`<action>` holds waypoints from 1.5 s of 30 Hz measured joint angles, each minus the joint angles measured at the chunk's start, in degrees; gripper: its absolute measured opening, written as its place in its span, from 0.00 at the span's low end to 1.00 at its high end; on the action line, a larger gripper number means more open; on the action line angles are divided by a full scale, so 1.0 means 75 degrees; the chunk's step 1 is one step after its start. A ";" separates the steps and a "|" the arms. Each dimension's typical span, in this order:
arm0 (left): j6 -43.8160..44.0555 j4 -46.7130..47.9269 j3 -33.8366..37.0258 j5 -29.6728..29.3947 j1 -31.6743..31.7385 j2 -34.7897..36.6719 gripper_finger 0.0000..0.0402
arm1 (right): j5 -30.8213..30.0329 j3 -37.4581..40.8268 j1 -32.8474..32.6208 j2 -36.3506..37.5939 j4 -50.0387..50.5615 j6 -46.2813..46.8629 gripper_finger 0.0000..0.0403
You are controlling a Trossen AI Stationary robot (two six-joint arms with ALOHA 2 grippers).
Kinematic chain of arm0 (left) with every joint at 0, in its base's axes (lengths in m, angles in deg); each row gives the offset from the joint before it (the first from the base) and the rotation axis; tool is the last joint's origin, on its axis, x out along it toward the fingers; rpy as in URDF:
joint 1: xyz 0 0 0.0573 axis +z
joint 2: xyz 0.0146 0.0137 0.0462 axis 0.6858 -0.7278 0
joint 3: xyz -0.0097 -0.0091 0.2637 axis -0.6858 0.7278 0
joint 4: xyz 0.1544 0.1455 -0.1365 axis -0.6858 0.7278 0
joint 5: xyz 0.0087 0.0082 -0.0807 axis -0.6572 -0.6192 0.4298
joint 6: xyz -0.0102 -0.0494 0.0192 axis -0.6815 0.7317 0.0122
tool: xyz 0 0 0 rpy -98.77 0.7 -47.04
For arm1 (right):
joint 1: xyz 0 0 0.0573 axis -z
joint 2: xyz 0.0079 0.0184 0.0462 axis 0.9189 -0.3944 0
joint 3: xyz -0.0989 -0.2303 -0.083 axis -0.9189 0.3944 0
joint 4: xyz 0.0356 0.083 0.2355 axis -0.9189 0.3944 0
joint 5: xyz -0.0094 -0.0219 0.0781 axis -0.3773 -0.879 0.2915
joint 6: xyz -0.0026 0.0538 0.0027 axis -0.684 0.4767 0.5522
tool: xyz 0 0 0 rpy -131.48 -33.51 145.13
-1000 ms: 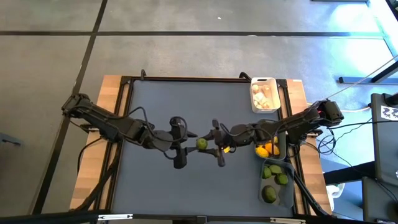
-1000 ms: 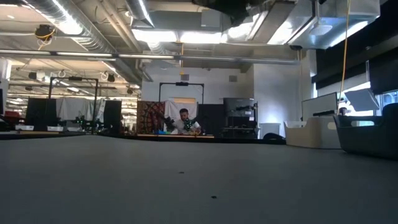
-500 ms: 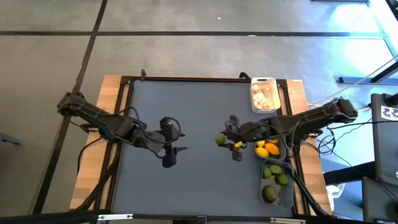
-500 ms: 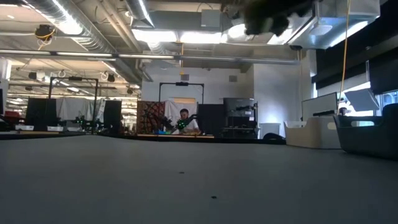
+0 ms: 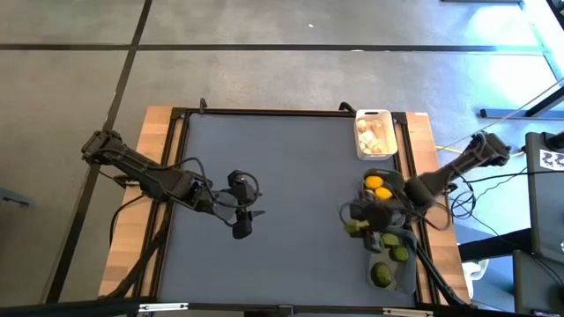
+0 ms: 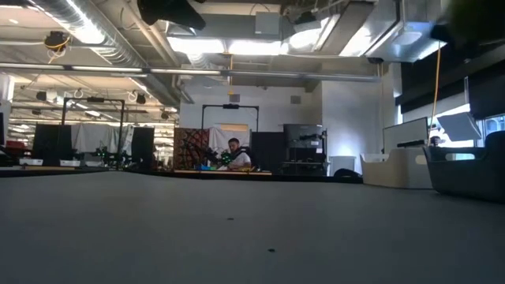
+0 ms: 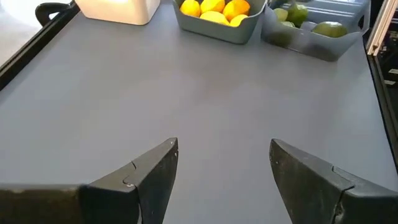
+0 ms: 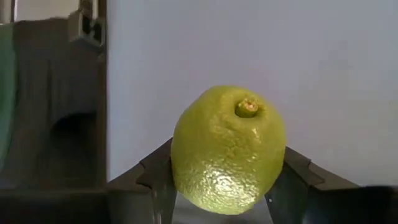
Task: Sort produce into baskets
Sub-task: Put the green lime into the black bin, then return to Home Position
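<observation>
A green lime (image 8: 228, 149) sits between the fingers of my right gripper (image 5: 355, 225), above the table just left of the baskets. Along the right edge stand three baskets. The white basket (image 5: 374, 119) holds pale bulbs. The dark basket (image 5: 394, 201) holds lemons (image 5: 377, 187). The translucent basket (image 5: 407, 275) holds limes (image 5: 382, 274). My left gripper (image 5: 243, 222) hangs open over the bare mat left of the middle, with nothing between its fingers (image 7: 163, 163). My right gripper pinches the lime by two opposite sides (image 8: 181, 163) between its two fingers. The lime's stem end (image 8: 247, 107) faces up toward the wrist. The fingers slant downward from the table's right side. The lime hangs clear of the mat.
The grey mat (image 5: 282, 167) is bare from the left rail to the baskets. A black frame (image 5: 176, 176) and wooden edges border it. The low view shows a dark basket wall (image 6: 465, 170) at its right, and a person sits far off in the room behind.
My right gripper has carried the lime from the table's middle toward the right edge, turning and tipping downward on the way, and now stands beside the baskets. My left gripper has drawn back a little toward the left edge and sunk slightly.
</observation>
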 joint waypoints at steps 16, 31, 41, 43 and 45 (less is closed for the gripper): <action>-0.0026 -0.0178 0.0000 -0.0001 0.0073 0.0000 0.62 | -0.0140 0.0000 -0.3146 -0.1097 0.0587 0.4576 0.46; 0.0075 -0.0175 0.0000 -0.0001 0.0073 0.0000 0.62 | 0.0257 0.0000 -0.3915 -0.2834 0.1613 0.5328 0.46; 0.0080 -0.0170 0.0000 -0.0001 0.0073 0.0000 0.62 | 0.0816 0.0000 -0.3938 -0.3159 0.1754 0.5340 0.65; -0.0005 -0.0173 0.0000 -0.0001 0.0073 0.0000 0.62 | 0.0904 0.0000 -0.3936 -0.3096 0.1749 0.5317 0.69; -0.0095 -0.0173 0.0000 -0.0001 0.0073 0.0000 0.62 | 0.0940 -0.0057 -0.3932 -0.2994 0.1776 0.5302 0.71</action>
